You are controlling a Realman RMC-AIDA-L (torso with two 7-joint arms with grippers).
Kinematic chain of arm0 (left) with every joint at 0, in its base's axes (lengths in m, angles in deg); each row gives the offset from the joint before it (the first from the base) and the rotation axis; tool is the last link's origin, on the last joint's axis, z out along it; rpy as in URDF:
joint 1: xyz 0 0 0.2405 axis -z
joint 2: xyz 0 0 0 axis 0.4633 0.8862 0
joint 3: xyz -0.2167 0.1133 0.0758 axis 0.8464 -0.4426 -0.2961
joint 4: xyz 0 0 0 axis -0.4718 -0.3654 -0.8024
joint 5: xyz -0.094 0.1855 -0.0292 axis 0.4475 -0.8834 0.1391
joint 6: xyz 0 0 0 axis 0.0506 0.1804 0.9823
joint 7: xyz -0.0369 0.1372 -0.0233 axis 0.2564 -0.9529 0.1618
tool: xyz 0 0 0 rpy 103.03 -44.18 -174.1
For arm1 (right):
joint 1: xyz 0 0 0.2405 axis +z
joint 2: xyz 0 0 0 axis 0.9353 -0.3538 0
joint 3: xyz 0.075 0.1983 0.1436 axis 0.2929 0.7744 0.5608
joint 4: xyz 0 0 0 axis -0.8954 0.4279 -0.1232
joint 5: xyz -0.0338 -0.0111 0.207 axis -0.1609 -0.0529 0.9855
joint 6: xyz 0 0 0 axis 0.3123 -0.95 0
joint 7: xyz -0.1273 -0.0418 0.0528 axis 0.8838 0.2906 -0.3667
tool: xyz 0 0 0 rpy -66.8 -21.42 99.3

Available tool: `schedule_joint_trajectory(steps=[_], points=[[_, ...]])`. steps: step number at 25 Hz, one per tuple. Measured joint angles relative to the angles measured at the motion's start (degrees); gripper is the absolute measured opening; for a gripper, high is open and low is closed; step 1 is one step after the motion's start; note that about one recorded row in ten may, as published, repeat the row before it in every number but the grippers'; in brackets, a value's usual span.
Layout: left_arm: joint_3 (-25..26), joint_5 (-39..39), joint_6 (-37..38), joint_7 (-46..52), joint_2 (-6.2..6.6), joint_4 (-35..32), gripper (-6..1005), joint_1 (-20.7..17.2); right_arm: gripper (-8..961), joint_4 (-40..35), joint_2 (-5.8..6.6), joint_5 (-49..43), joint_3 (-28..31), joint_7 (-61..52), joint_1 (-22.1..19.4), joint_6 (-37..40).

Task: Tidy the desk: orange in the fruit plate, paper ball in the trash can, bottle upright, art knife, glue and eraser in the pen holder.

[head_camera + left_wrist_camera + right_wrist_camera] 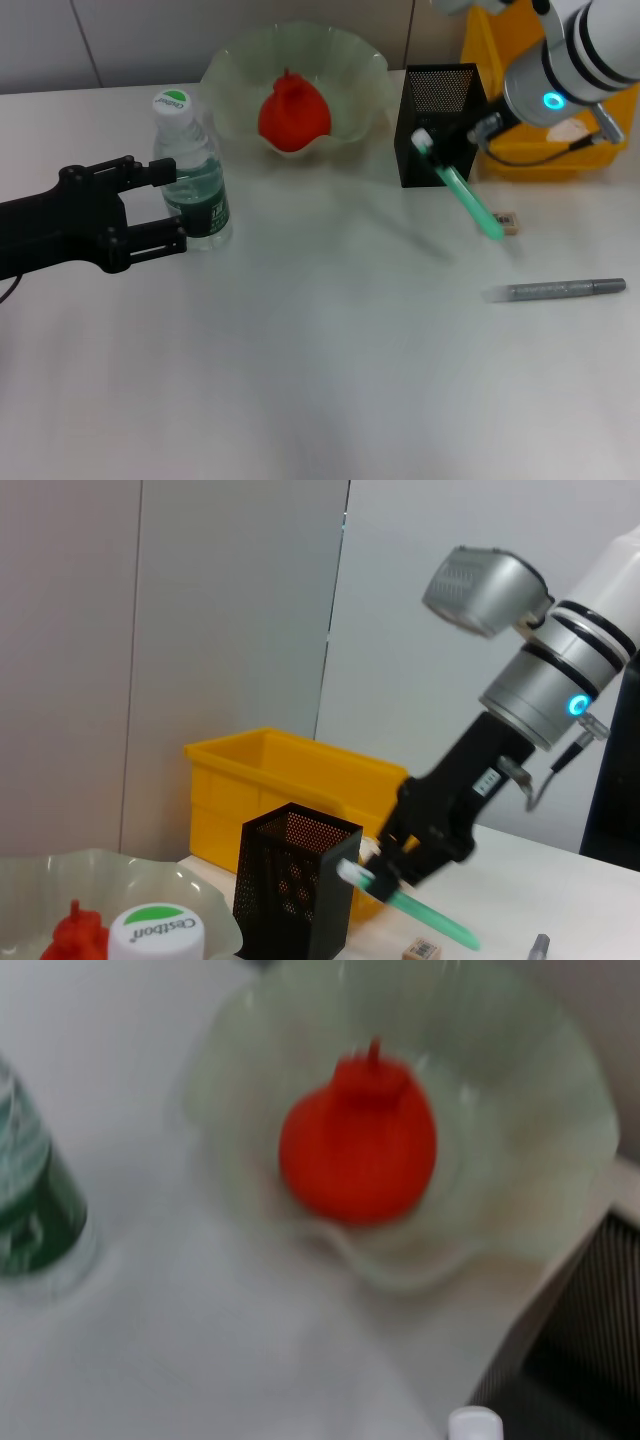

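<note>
Right gripper (440, 150) is clamped on the white-capped end of a translucent green glue stick (470, 200), whose long axis slants down and away from the jaws. The black square mesh pen holder (438, 120) sits just beside the jaws, its mouth slightly above. Left gripper (165, 205) stands wide open beside the upright clear green-labelled water bottle (195, 175). Stick needs tilting upright first.
</note>
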State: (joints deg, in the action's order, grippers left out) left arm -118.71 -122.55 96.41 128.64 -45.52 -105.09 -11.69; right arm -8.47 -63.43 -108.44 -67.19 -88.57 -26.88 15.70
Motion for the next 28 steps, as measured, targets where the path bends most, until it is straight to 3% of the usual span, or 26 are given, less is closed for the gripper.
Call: schedule_joint_trajectory(steps=[18,28], points=[[2.46,0.00,0.15,0.00,0.08,0.65,738,0.00,184,-3.42,0.16,12.98,2.84,2.82,-1.37,-13.21],[2.77,0.01,0.14,0.00,0.08,0.81,738,-0.04,184,-11.53,-0.02,13.65,2.81,3.69,-8.08,-15.43]])
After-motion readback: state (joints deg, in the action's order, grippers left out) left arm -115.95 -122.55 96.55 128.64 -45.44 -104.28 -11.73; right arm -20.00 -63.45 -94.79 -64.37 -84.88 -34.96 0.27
